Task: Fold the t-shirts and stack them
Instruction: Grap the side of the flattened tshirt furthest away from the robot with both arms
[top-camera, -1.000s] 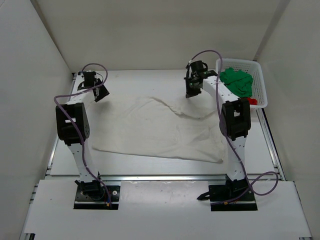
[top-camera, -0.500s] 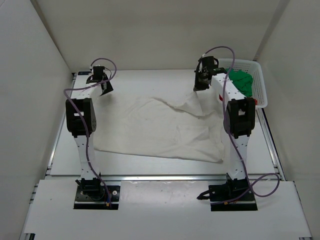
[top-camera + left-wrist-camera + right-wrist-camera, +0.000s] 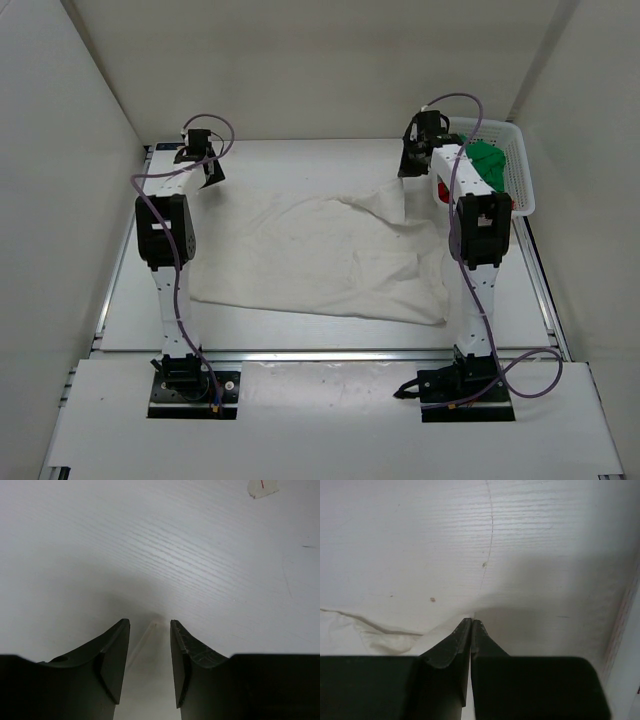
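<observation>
Where the white soft cloth t-shirt [image 3: 320, 260] lay: spread out on the pale wooden table [image 3: 300, 160], between the two arms.
Right gripper [image 3: 471, 622]: fingers pressed together on the shirt's far right corner, which was held up a little.
Left gripper [image 3: 150, 625]: fingers apart, by the far left corner.
Bright green cloth t-shirt [image 3: 488, 160]: bunched in the white plastic lattice basket [image 3: 523, 175].

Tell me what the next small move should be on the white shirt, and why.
Probably close the left hand on the pale strip between its parted jaws, which looks like the edge of the white t-shirt. The right hand appears shut on the shirt's far right corner, with the cloth drawn up toward it. A matching left grip would let both hands pull the far edge flat.
</observation>
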Controlling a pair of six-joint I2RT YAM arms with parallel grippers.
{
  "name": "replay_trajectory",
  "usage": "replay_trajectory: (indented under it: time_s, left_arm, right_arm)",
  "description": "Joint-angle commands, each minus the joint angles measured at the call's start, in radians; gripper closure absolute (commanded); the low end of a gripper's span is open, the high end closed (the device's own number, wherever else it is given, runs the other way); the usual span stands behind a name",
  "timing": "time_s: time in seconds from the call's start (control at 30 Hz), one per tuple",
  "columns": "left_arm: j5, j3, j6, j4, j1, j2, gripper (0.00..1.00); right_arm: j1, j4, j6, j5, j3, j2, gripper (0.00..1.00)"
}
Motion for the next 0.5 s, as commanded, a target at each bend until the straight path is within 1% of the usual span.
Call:
replay_trajectory:
  time_s: [0.0, 0.23, 0.27, 0.33, 0.43, 0.47]
  left_arm:
    - [-0.018, 0.059, 0.015, -0.017, -0.001, 0.008, 0.52]
    - [0.007, 0.068, 0.060, -0.017, 0.002, 0.031, 0.57]
    - [0.008, 0.062, 0.071, -0.012, 0.002, 0.028, 0.56]
    - [-0.010, 0.064, 0.093, -0.017, -0.032, 0.037, 0.58]
    - [-0.015, 0.055, 0.096, -0.030, -0.030, 0.050, 0.55]
    - [-0.019, 0.062, 0.102, -0.029, -0.038, 0.048, 0.53]
  right_arm:
    - [0.000, 0.013, 0.013, -0.004, 0.066, 0.006, 0.99]
    - [-0.006, 0.028, 0.009, -0.029, 0.066, -0.001, 1.00]
    - [-0.006, 0.030, 0.012, -0.032, 0.058, -0.002, 1.00]
    - [-0.011, 0.033, 0.007, -0.033, 0.055, -0.008, 1.00]
    - [-0.013, 0.041, 0.019, -0.056, 0.029, -0.019, 1.00]
    - [-0.013, 0.054, 0.016, -0.065, 0.010, -0.027, 1.00]
